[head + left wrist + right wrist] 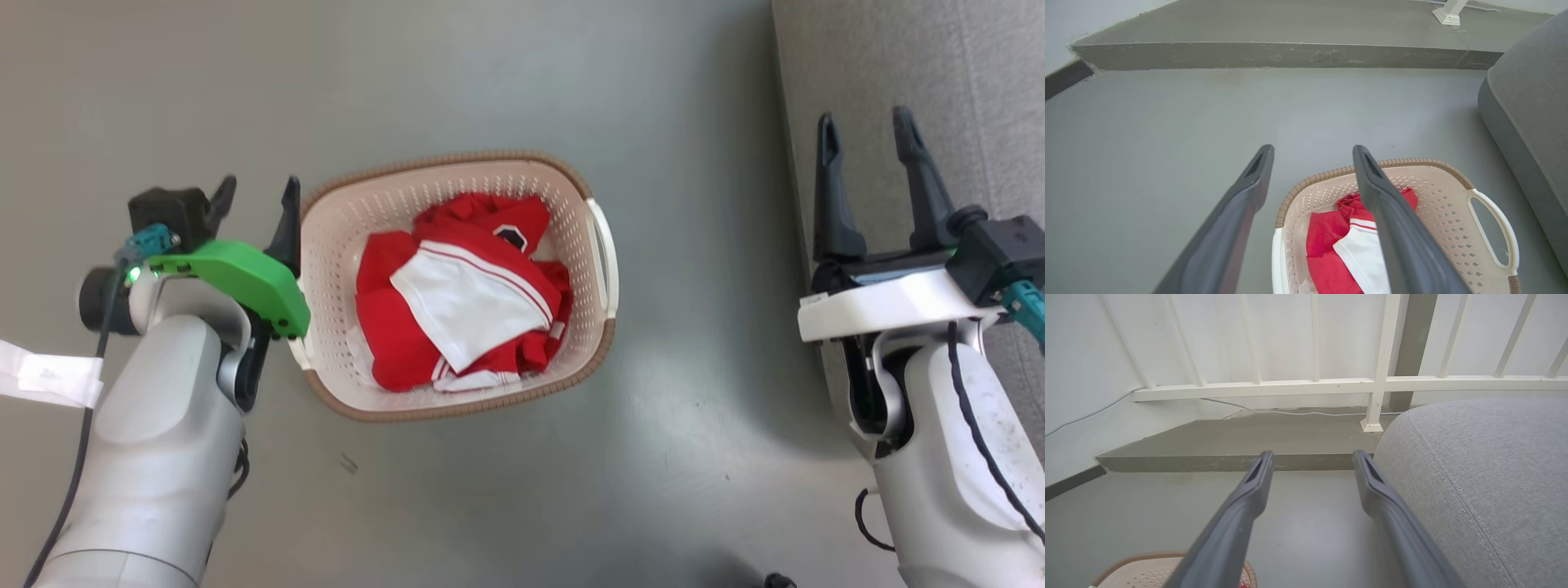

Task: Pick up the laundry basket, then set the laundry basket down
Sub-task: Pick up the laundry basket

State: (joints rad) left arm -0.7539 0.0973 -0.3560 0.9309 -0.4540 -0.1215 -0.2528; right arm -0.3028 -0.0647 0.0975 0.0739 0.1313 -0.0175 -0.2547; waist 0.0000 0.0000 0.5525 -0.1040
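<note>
Head view, left end effector apart near laundry basket, right end effector apart, right wrist view, railing

Setting: domestic interior, probably a living area or enclosed balcony; the angles do not settle which. Evidence: grey stitched-fabric upholstered seat on a smooth grey painted floor, white slatted railing footed on a raised concrete step, thin white cable along the wall. Cream-white perforated plastic laundry basket with brown woven-look rim holds crumpled red-and-white garments.
</note>
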